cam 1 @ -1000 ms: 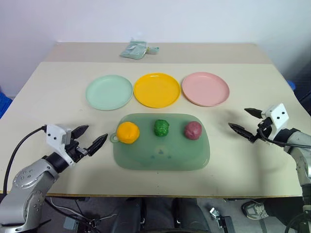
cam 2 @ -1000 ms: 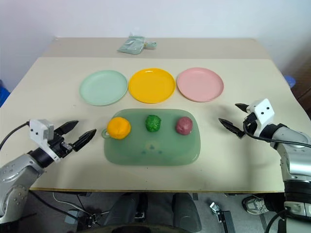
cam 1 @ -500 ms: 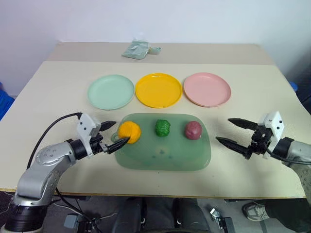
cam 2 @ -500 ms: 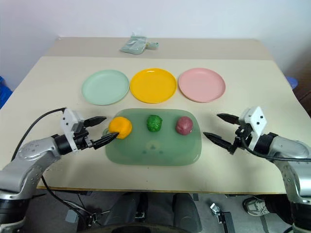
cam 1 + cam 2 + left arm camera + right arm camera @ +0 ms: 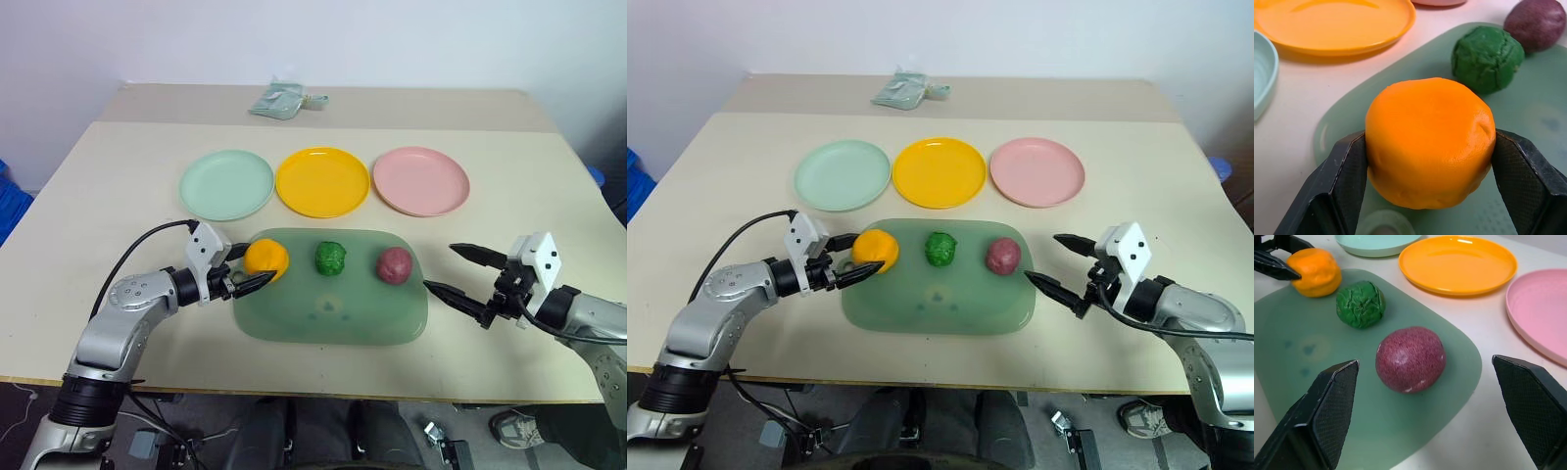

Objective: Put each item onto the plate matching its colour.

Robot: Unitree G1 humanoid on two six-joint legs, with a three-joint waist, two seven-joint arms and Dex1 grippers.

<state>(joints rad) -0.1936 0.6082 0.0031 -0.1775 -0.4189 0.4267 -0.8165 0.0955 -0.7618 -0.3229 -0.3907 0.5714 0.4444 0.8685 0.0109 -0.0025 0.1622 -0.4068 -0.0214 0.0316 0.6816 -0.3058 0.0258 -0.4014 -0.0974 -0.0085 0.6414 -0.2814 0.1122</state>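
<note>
Three plates stand in a row in the upper middle of the left eye view: the mint green plate (image 5: pixel 226 184) on the left, the yellow-orange plate (image 5: pixel 322 181) in the centre, the pink plate (image 5: pixel 420 180) on the right. Below them lies the translucent green board (image 5: pixel 330 311), and on its upper part sit the three items: the orange lump (image 5: pixel 266 258) at the left edge, the dark green lump (image 5: pixel 331 258) in the middle, the maroon lump (image 5: pixel 394 263) on the right. The left gripper (image 5: pixel 248 270) reaches in from the lower left and its two black fingers are closed around the orange lump, which rests on the board. The right gripper (image 5: pixel 458 272) is in the lower right, just beside the board's right edge, with fingers spread wide and holding nothing. A pale green bundle (image 5: pixel 284 102) lies at the top of the table (image 5: pixel 118 196).

In the left wrist view the orange lump (image 5: pixel 1430 139) is in the centre, and a finger presses on each of its two sides. The dark green lump (image 5: pixel 1487 58) and the maroon lump (image 5: pixel 1536 23) are in the upper right.

In the right wrist view the maroon lump (image 5: pixel 1410 359) lies in the centre between the two widely separated fingers (image 5: pixel 1322 411), touching neither of them. The left gripper (image 5: pixel 1283 257) with the orange lump is in the upper left corner.
</note>
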